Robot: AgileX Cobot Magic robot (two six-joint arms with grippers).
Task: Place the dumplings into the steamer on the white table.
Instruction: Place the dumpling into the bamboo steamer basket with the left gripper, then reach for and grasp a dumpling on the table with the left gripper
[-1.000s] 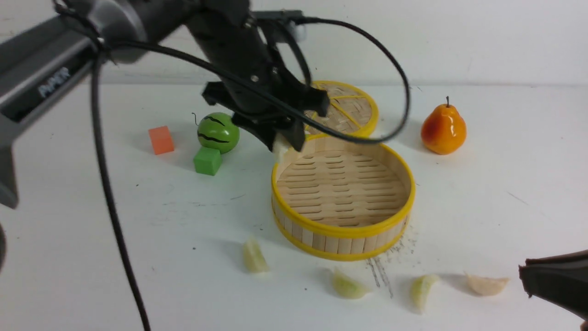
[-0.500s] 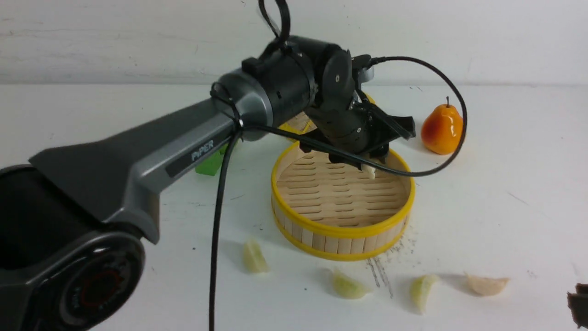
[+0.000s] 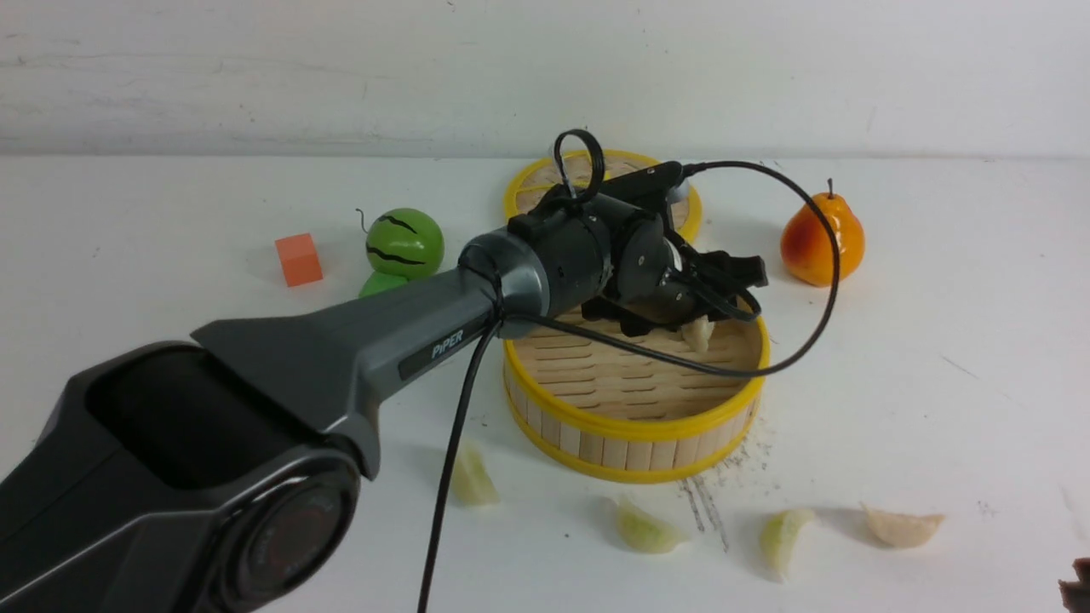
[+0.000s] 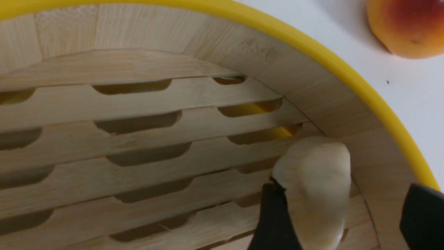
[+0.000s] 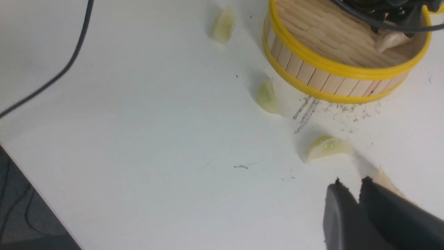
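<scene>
The steamer (image 3: 634,426) stands mid-table on the white table (image 3: 937,383). My left gripper (image 3: 694,311) is down inside it near its far right wall, open. A cream dumpling (image 4: 315,180) stands on the slatted floor against one finger (image 4: 274,215); the other finger (image 4: 421,215) is well apart from it. Several more dumplings lie in front of the steamer: pale green ones (image 3: 471,477), (image 3: 645,529), (image 3: 782,535) and a beige one (image 3: 903,528). My right gripper (image 5: 351,182) hovers shut and empty high above the table, away from the beige dumpling (image 5: 388,182), which its finger partly hides.
The flat woven lid (image 3: 532,183) lies behind the steamer, mostly hidden by my left arm. An orange pear (image 3: 822,238) stands to the right. A green striped ball (image 3: 404,244), an orange cube (image 3: 299,259) and a green cube (image 3: 379,283) sit to the left. The table's edge (image 5: 34,215) shows in the right wrist view.
My left gripper has swung from the steamer's left rim to its far right side, dropped inside and widened its jaws off the dumpling. My right gripper has drawn back toward the front view's corner.
</scene>
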